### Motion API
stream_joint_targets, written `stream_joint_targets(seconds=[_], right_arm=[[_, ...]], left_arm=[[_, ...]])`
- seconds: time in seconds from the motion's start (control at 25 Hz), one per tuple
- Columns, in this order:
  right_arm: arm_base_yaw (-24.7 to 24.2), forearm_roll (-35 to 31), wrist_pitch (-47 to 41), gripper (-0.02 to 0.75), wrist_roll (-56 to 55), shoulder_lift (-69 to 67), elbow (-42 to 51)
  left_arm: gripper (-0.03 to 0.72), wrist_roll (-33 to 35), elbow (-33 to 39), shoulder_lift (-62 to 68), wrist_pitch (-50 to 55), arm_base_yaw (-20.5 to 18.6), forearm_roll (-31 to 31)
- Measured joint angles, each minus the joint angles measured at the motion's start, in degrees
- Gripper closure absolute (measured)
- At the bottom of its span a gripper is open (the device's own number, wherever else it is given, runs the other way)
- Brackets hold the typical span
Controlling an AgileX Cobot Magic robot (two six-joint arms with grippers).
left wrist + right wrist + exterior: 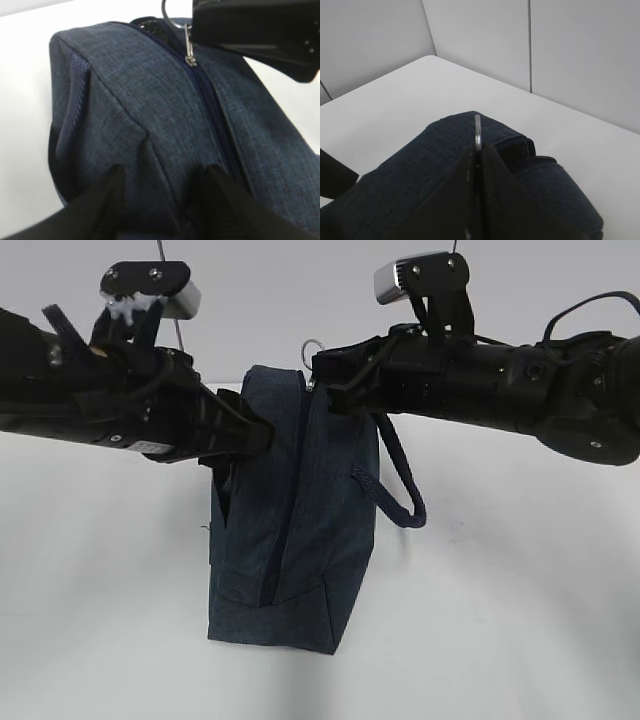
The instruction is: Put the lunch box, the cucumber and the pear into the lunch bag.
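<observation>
The dark navy lunch bag (300, 540) stands upright on the white table, its long zipper (285, 520) running down the near face. At the bag's upper left corner my left gripper (255, 435) has a finger on each side of a raised fold of fabric (150, 150), not yet closed on it. My right gripper (322, 368) is shut on the metal ring pull (313, 345) at the bag's top; the ring (478, 131) sticks out between its closed fingers. The zipper slider (190, 60) sits near the top. The lunch box, the cucumber and the pear are out of view.
A looped navy handle (400, 490) hangs off the bag's right side under the right arm. The white table (520, 620) runs back to grey wall panels (580, 50). Both arms meet above the bag.
</observation>
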State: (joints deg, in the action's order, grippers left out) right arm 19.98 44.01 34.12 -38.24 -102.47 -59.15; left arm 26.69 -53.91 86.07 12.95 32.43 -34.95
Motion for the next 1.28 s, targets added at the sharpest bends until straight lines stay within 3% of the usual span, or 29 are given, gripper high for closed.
stream_joint_targets(seconds=[0.12, 0.32, 0.4, 1.28], right_arm=[[0.00, 0.00, 0.00, 0.738, 0.00, 0.00, 0.00], [0.00, 0.13, 0.14, 0.738, 0.00, 0.00, 0.00], [0.00, 0.17, 0.40, 0.738, 0.00, 0.00, 0.00], [-0.28, 3.68, -3.19, 0.738, 0.00, -0.22, -3.98]], left_arm=[[0.415, 0.00, 0.00, 0.00, 0.07, 0.00, -0.12], [0.632, 0.00, 0.00, 0.00, 0.76, 0.04, -0.12], [0.662, 0.00, 0.00, 0.00, 1.25, 0.04, -0.12], [0.676, -0.02, -0.69, 0.00, 9.07, 0.04, 4.50]])
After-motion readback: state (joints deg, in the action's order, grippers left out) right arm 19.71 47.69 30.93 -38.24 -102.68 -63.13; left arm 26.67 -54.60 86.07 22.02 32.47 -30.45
